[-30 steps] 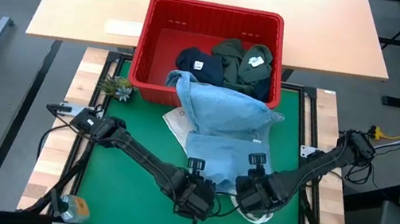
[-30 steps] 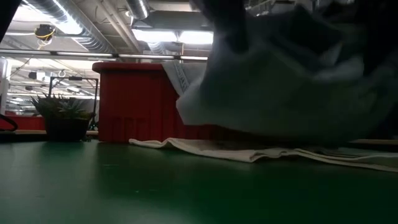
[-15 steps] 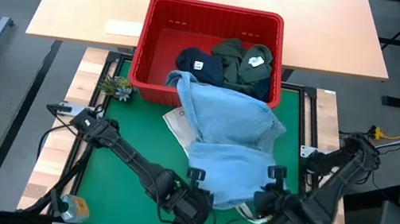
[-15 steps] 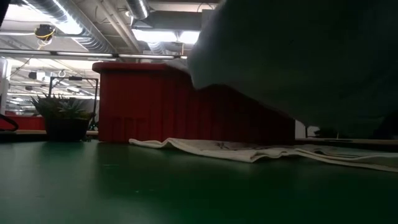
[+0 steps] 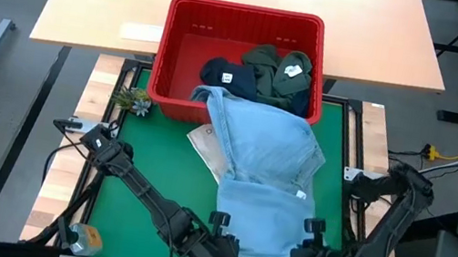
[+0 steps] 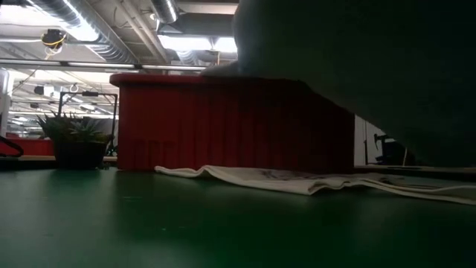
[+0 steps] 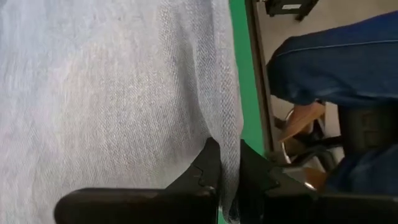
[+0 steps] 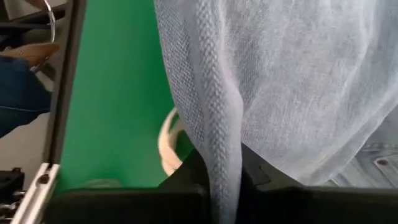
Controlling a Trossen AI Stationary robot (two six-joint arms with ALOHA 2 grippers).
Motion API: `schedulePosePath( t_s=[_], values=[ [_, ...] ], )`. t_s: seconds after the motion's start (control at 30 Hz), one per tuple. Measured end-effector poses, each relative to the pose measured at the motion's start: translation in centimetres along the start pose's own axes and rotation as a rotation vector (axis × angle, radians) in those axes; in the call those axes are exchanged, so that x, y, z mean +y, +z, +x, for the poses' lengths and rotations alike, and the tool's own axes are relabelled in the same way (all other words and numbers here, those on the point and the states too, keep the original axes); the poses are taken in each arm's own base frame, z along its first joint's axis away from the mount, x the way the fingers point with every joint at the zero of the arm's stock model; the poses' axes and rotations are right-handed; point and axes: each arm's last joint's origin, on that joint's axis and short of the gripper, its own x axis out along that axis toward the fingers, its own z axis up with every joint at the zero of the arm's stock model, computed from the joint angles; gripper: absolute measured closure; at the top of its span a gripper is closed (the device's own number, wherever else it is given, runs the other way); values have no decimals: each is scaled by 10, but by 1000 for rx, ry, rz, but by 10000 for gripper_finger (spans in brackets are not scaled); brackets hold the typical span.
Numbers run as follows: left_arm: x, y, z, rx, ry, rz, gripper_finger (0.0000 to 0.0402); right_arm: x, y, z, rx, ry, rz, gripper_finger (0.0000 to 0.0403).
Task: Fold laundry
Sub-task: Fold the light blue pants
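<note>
A light blue denim garment (image 5: 265, 179) stretches from the red basket's near rim (image 5: 213, 112) down to the table's near edge, lifted above the green mat. In the low view it is a dark mass overhead (image 6: 364, 67). My left gripper (image 5: 222, 241) is shut on its near left corner and my right gripper (image 5: 308, 254) on its near right corner. A navy garment (image 5: 224, 73) and an olive garment (image 5: 275, 71) lie in the basket. The white tote (image 5: 205, 140) lies flat on the mat under the denim. My left gripper pinches the denim's near edge (image 7: 226, 158) between its two fingers (image 7: 208, 167), with the cloth running away from them toward the basket. My right gripper pinches a fold of the denim's near edge (image 8: 222, 155) between its fingers (image 8: 194, 171). The cloth is lifted clear of the mat there.
The red basket (image 6: 223, 123) stands at the mat's far edge, with a small potted plant (image 5: 134, 100) to its left. The tote's handle loop (image 8: 166, 146) lies on the mat below the right gripper. A person's leg (image 7: 329, 68) is just past the near edge.
Both grippers have moved toward the table's near edge, and the right one has also moved rightward. They have drawn the denim out longer over the mat. Its far end has stayed on the basket rim while the near part has spread out and risen.
</note>
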Motion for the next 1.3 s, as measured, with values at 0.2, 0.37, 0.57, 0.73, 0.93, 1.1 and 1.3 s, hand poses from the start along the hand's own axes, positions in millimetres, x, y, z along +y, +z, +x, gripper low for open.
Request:
schedulePosePath(
  t_s=[0.2,0.37,0.57,0.73,0.93,1.1,1.3],
  values=[
    [-12,-9,11,-4,-44,-39,385,15,5,19,66,36,-9,374],
    [-14,-18,25,27,-64,-37,384,19,7,25,99,54,-10,372],
    [-13,-21,35,52,-131,-47,373,20,7,25,103,72,-8,371],
    [-13,-21,35,53,-137,-47,351,20,7,25,104,72,-9,371],
    [-13,-21,34,56,-142,-47,332,20,7,25,107,73,-9,370],
    [-14,-21,34,56,-148,-47,310,20,6,25,127,93,-9,370],
    [-15,-22,34,65,-160,-53,279,21,6,25,136,103,-9,340]
  ],
)
